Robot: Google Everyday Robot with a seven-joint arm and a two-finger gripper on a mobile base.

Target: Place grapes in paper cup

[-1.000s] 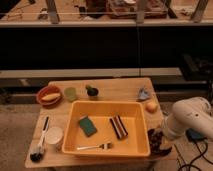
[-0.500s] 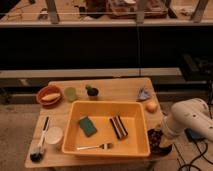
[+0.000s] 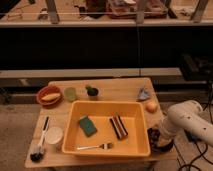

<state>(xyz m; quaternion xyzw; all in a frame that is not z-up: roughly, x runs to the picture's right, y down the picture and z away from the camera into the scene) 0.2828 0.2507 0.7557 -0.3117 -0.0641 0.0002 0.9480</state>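
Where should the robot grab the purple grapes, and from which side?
Best guess: pinch the grapes across the middle of the bunch, coming down from above. They lie low on the table, squeezed beside the yellow tub, whose wall blocks the left side. The pincer hangs right at them, near the table's right edge.

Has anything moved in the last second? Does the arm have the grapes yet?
The arm has moved lower. The gripper is now low at the grapes by the table's right front corner, beside the yellow tub. Whether it has hold of them cannot be told. The paper cup is still at the left front, and the orange fruit has not moved.
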